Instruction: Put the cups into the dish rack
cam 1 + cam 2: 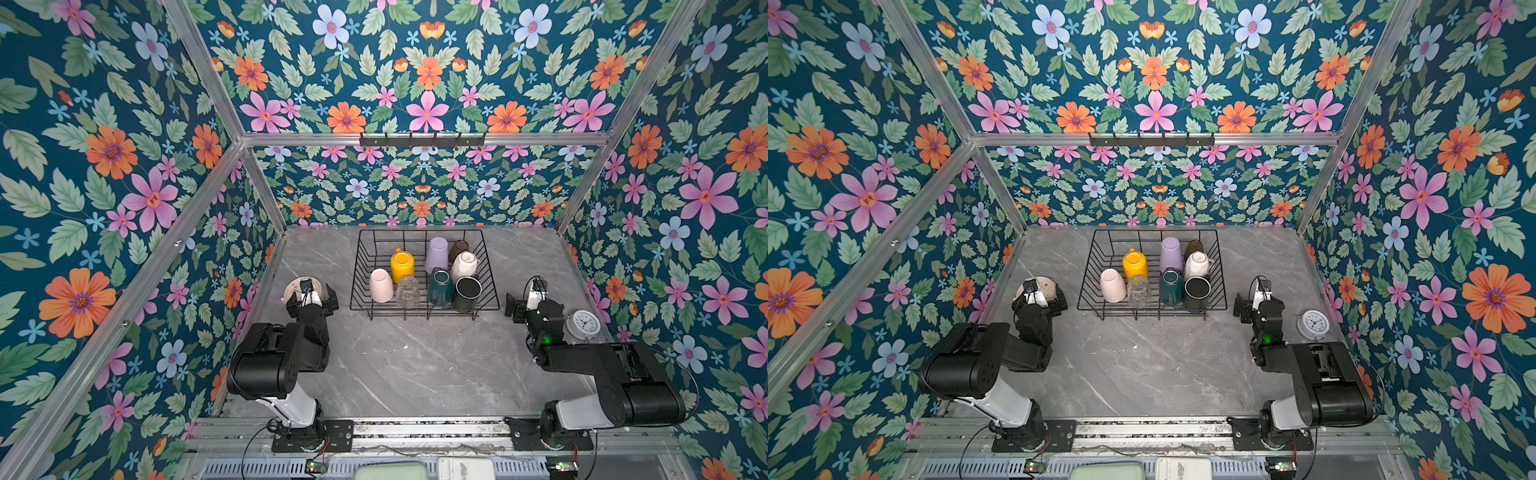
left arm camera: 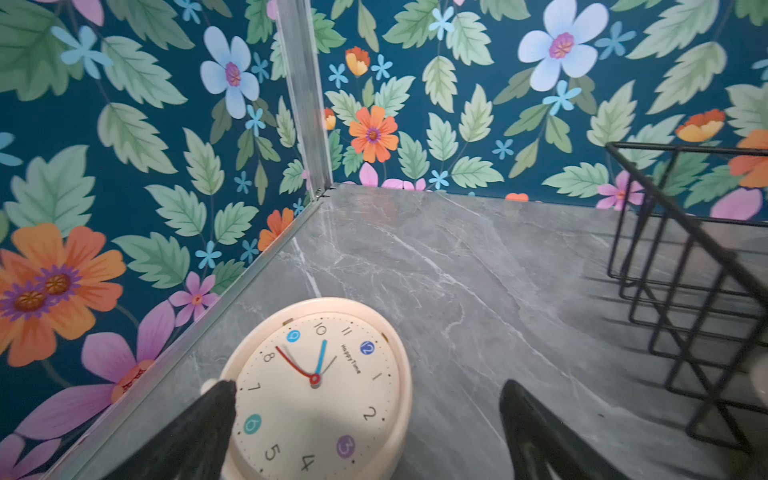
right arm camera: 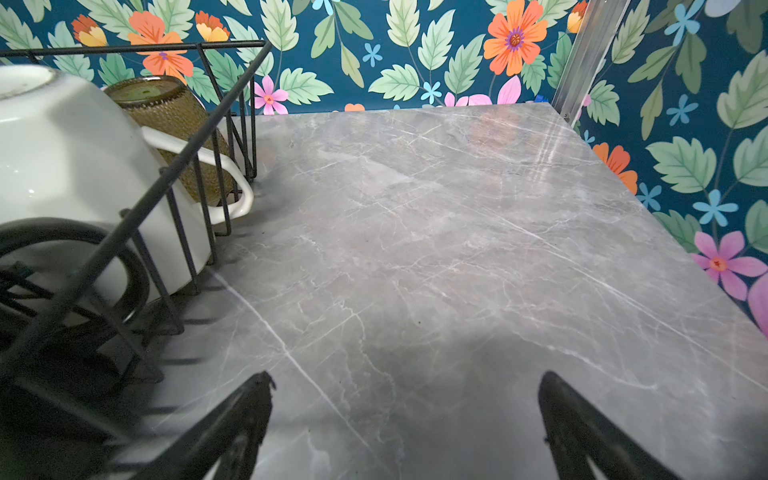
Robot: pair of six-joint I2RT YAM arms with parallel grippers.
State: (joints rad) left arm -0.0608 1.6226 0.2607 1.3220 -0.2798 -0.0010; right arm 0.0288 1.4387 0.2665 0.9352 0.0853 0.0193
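Cups (image 1: pixel 436 254), looks like all eight, sit in the dish rack (image 1: pixel 360 266), though its back corner's crowded. Left gripper (image 2: pixel 368 385) spread wide by the round clock (image 2: pixel 332 415); right gripper (image 3: pixel 407 377) spread too, empty.

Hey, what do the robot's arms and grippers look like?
The left arm and right arm are mostly black, with chunky rounded joint housings, a white lower link and a black base plate each. Thin black cables loop at the wrists and bases. A green light glows on the right arm. The left gripper and right gripper have black tapered jaws.
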